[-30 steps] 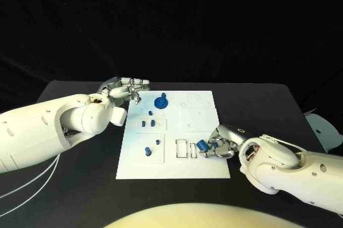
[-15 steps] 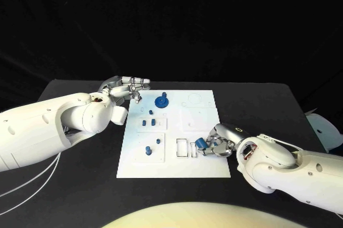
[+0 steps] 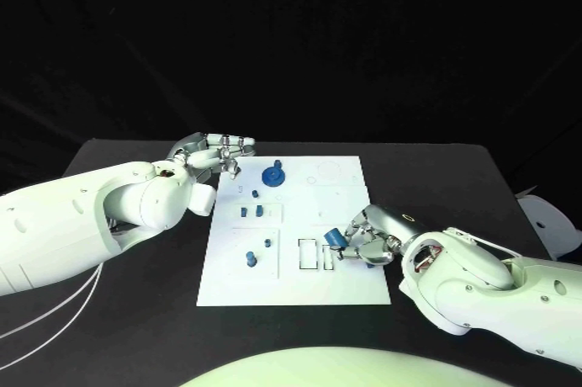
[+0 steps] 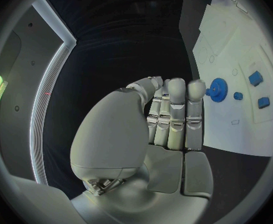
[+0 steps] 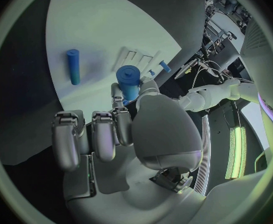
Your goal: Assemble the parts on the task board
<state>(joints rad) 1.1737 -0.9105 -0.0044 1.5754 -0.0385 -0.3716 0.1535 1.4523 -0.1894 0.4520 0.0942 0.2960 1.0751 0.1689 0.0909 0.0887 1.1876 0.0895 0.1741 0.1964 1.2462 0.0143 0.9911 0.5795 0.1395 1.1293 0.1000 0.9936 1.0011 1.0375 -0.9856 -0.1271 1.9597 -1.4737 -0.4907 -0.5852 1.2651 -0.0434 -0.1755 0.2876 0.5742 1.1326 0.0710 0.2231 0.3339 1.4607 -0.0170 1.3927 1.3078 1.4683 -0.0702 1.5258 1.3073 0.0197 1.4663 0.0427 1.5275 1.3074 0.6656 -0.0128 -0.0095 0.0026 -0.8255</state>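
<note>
The white task board (image 3: 297, 278) lies mid-table. My right hand (image 3: 370, 242) is over its right side and pinches a blue cylinder (image 3: 331, 235) (image 5: 129, 82), held tilted just above the narrow slots (image 3: 309, 254). A blue gear (image 3: 273, 175) (image 4: 218, 88) stands near the board's far edge. Two small blue blocks (image 3: 250, 209) (image 4: 255, 77) lie left of centre. A short blue peg (image 3: 251, 257) stands in the near left panel. Another blue peg (image 5: 73, 66) lies on the board (image 5: 99, 25). My left hand (image 3: 221, 151) (image 4: 171, 114) hovers at the board's far left corner, holding nothing, fingers side by side.
A white object (image 3: 542, 217) sits at the table's right edge. Black table (image 3: 449, 172) surrounds the board on every side. My left forearm (image 3: 109, 210) lies along the board's left side.
My right hand has carried the blue cylinder a little left and away from me, over the slots, and it now stands more upright. The left hand has stayed put.
</note>
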